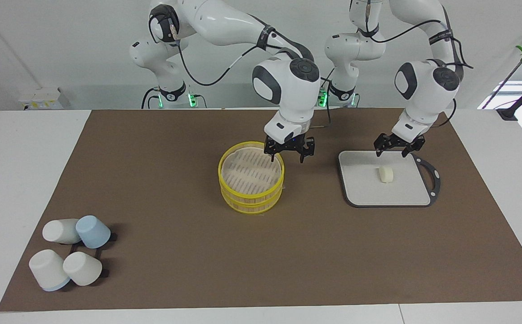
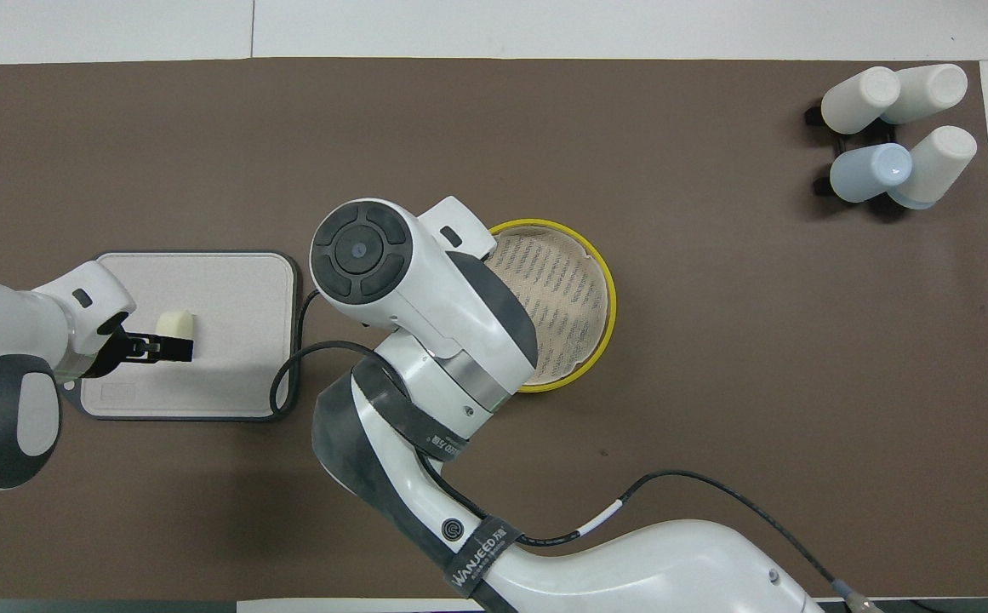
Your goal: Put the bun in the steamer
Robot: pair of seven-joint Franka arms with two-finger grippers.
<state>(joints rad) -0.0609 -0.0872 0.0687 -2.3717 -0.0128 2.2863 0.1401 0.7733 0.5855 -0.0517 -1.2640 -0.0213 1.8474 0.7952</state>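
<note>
The bun (image 1: 385, 174) (image 2: 175, 323), a small cream lump, lies on the grey board (image 1: 364, 189) (image 2: 230, 340). My left gripper (image 1: 392, 153) (image 2: 166, 347) hangs open above the middle of the board, close to the bun and not touching it. The yellow-rimmed bamboo steamer (image 1: 251, 175) (image 2: 566, 294) stands at mid-table with its slatted top on. My right gripper (image 1: 287, 157) is open beside the steamer's rim, on the side toward the board, one finger over the rim. In the overhead view the right arm hides its own gripper and part of the steamer.
Several upturned cups (image 1: 69, 252) (image 2: 893, 128), white and pale blue, sit on a black rack at the right arm's end of the table, farthest from the robots. A brown mat (image 1: 175, 270) covers the table.
</note>
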